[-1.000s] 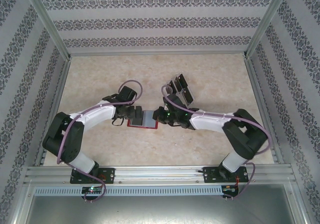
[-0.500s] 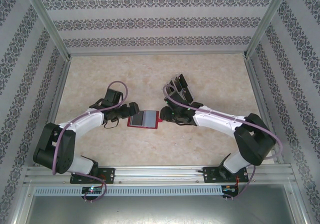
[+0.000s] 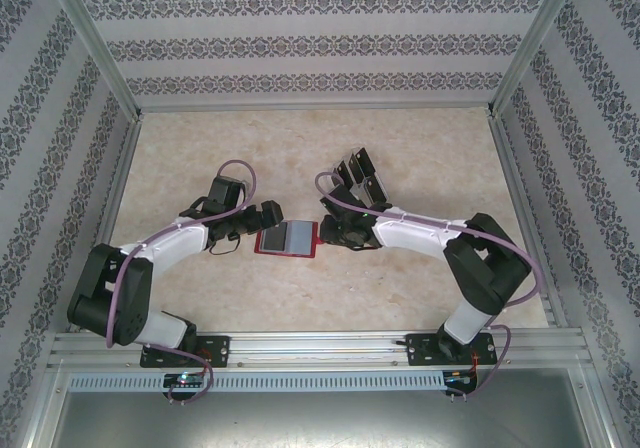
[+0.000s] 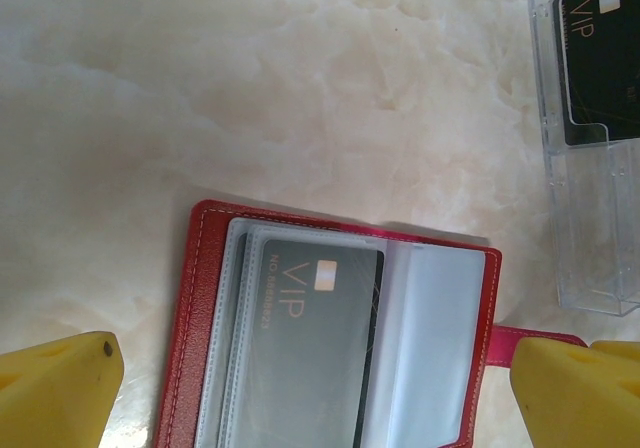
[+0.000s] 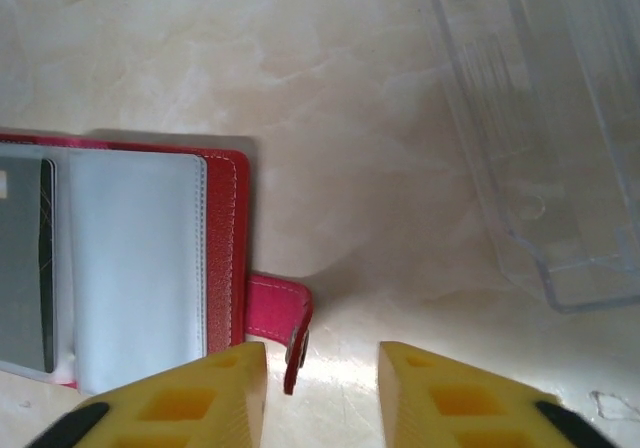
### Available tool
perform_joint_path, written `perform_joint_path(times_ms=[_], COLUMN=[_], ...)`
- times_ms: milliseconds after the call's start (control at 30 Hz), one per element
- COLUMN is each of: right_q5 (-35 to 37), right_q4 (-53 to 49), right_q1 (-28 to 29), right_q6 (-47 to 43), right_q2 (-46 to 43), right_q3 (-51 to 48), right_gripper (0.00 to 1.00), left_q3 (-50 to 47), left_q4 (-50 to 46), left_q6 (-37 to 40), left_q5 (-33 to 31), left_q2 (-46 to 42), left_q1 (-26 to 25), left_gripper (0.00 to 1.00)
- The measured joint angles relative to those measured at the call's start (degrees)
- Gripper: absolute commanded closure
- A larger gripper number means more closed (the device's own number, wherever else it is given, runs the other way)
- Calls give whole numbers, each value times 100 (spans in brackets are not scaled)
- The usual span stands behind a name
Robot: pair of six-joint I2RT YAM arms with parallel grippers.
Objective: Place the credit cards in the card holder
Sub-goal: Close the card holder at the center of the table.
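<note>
left pincer (image 3: 262,218) wide, empty, astride the holder | card holder (image 4: 205,308) open flat on desk (image 4: 200,88) | one VIP card (image 4: 310,348) already in its pocket | right pincer (image 5: 322,393) narrow gap, empty, beside snap tab (image 5: 285,328) | more cards (image 4: 600,68) still in clear rack (image 5: 540,168)

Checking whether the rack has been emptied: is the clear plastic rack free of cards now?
No, the left wrist view shows a black VIP card sitting in the clear plastic rack.

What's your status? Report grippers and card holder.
Left gripper open. Right gripper open near snap tab. One card in card holder, several in clear rack. Nothing blocking.
</note>
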Motion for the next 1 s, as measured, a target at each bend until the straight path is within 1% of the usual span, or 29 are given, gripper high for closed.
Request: perform_joint_path(times_ms=[33, 100, 133, 167, 367, 700, 967, 1000], right_q5=[0, -4, -4, -13, -17, -20, -61, -76], right_q4=[20, 35, 39, 44, 74, 146, 201, 208], right_q1=[0, 0, 0, 0, 0, -2, -2, -2], right_q6=[9, -28, -13, -33, -13, -13, -15, -15], right_q2=[24, 74, 85, 90, 90, 90, 90, 90], right_q3=[2, 7, 7, 7, -2, -83, -83, -83], right_gripper=[78, 92, 97, 100, 100, 100, 100, 100], left_q3=[-2, -9, -11, -11, -11, -101, -227, -258], left_q4=[0, 4, 4, 7, 22, 356, 562, 632], left_q6=[0, 2, 2, 4, 46, 63, -2, -31], left_q5=[2, 9, 15, 15, 42, 396, 581, 680], left_q2=[13, 48, 59, 70, 125, 538, 466, 448], left_q1=[9, 9, 9, 9, 9, 11, 70, 63], left_gripper=[0, 0, 0, 0, 0, 0, 0, 0])
